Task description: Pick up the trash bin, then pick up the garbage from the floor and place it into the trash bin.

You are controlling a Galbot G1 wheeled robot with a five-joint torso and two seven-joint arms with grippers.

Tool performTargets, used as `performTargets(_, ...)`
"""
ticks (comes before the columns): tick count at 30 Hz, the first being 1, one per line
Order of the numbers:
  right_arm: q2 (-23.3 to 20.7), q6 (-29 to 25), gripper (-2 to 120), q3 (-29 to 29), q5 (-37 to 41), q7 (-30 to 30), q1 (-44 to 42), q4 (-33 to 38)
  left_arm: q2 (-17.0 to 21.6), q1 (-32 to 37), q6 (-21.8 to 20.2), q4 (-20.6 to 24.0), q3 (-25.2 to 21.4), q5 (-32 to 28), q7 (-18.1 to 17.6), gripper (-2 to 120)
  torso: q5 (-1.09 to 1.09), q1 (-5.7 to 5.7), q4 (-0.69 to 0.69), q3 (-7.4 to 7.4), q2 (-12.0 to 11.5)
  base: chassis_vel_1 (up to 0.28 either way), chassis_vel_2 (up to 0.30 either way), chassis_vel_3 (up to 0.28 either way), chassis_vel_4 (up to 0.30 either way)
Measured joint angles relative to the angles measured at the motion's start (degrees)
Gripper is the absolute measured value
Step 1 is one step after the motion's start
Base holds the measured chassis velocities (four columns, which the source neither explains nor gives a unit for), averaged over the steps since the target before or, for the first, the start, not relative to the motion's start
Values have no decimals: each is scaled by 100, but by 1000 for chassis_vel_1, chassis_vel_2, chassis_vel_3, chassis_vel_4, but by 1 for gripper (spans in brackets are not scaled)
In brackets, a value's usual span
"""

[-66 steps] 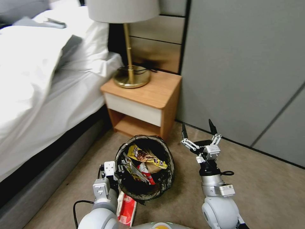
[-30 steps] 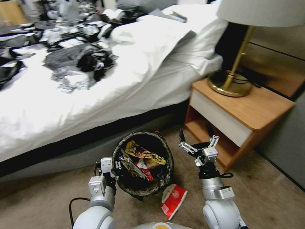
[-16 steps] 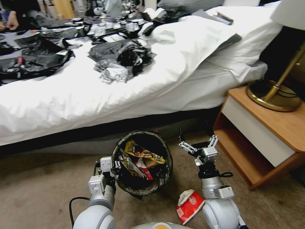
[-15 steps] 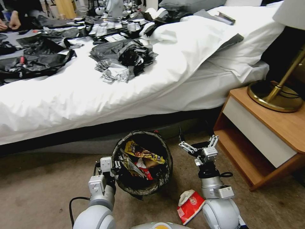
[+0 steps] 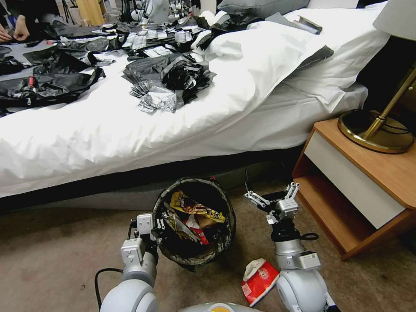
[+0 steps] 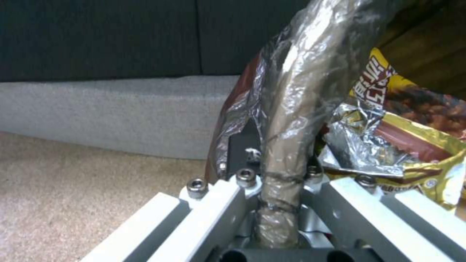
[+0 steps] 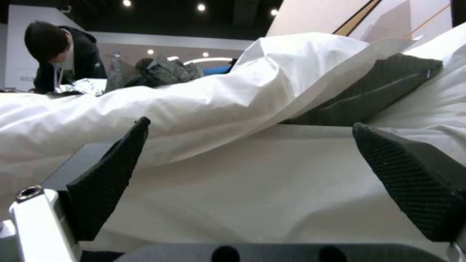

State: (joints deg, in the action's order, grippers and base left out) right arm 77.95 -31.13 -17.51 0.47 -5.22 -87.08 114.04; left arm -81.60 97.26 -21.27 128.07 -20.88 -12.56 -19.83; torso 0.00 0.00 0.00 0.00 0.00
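Seen from the head: holding the bin (image 5: 194, 222) by its near left rim with the left gripper (image 5: 152, 229), the bin sitting in front of the bed (image 5: 108, 134) over beige carpet (image 5: 52, 255). Seen from the left wrist: left gripper (image 6: 279, 182) clamping tight on the bag-wrapped rim of the bin (image 6: 291, 109), fingers pressing on either side of it, nothing else in the grasp; wrapper (image 6: 413, 123), yellow and foil, lying just inside the rim, bed base and carpet showing beyond. Seen from the head again: wrappers (image 5: 196, 208), yellow and red, lying heaped inside the bin; hovering just right of the bin, the right gripper (image 5: 268, 188), pointing toward the bed, spread wide and holding nothing. Seen from the right wrist: right gripper (image 7: 252, 174) standing wide apart, both dark textured pads (image 7: 403, 182) bare, white bedding beyond them.

Lying on the carpet right of the bin and close by the right arm's base: a crushed red-and-white cup (image 5: 259, 279). Lying on the bed behind the bin: black bags and foil packets (image 5: 169, 82). Standing right of the bin, against the bed: a wooden nightstand (image 5: 368, 182), carrying a brass lamp (image 5: 377, 130).
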Motion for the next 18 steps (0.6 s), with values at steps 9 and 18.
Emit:
performTargets(9, 1, 1, 100, -7, -1, 5, -4, 17, -8, -9, 5, 2, 3, 1, -4, 0, 0, 0, 0, 1, 0, 31, -28, -30, 29)
performTargets(18, 6, 1, 100, -6, -2, 8, 0, 13, 3, -28, 9, 4, -20, -18, -5, 0, 1, 0, 1, 0, 0, 194, -187, -197, 184)
